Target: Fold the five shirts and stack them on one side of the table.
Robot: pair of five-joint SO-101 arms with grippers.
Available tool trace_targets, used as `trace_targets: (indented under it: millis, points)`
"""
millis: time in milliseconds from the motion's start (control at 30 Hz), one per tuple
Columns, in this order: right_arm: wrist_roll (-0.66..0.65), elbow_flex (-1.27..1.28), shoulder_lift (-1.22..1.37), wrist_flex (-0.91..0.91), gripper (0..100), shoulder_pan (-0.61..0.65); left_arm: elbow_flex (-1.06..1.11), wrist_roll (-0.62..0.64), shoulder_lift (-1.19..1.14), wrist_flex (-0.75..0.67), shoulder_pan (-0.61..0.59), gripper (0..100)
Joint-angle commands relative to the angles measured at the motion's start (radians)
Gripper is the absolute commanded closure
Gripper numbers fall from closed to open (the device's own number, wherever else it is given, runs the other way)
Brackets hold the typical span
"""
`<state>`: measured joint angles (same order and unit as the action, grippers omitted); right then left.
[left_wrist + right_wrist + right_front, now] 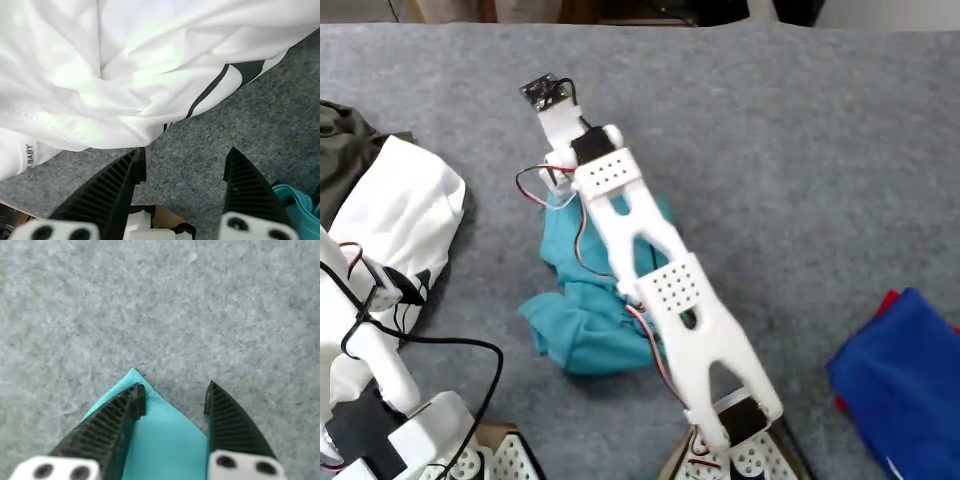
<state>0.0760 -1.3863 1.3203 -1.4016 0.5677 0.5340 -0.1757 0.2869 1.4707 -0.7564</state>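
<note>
Partly open and down at the surface, my right hand (172,392) straddles the pointed corner of the teal shirt (160,440); its bunched bulk trails back behind the hand, with grey surface (200,300) ahead.

Crumpled shirt (582,325) central; shirt heap (400,215) left; folded stack (905,380) right.

Five garments lie on the one tabletop (800,150): one white shirt (400,215), one teal shirt (585,330), one blue shirt (905,385), one dark green shirt (345,140) and one red shirt (887,300) (only a sliver shows). Two claws: left claw (185,155), right claw (174,387).
</note>
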Motion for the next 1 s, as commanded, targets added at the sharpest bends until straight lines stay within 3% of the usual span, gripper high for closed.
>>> trace_targets:
  millis: [0,100,267,533,833,967]
  points:
    - [-0.002,-0.044,-0.001,0.009,80.0,0.013,0.002,-0.008,0.038,-0.012,0.008,74]
    - [0.0,-0.05,-0.022,-0.015,81.1,0.012,0.002,-0.008,0.041,-0.012,0.006,74]
    - [-0.017,-0.048,-0.077,-0.046,99.8,0.004,0.002,-0.008,0.042,-0.012,0.002,74]
    - [-0.051,-0.05,-0.143,-0.144,99.2,-0.033,0.002,-0.008,0.042,-0.011,0.0,74]
    - [-0.091,-0.048,-0.209,-0.365,99.2,-0.219,0.002,-0.008,0.042,-0.006,-0.02,74]
    - [-0.13,-0.048,-0.209,-0.37,99.0,-0.263,0.002,-0.008,0.042,-0.006,-0.021,74]
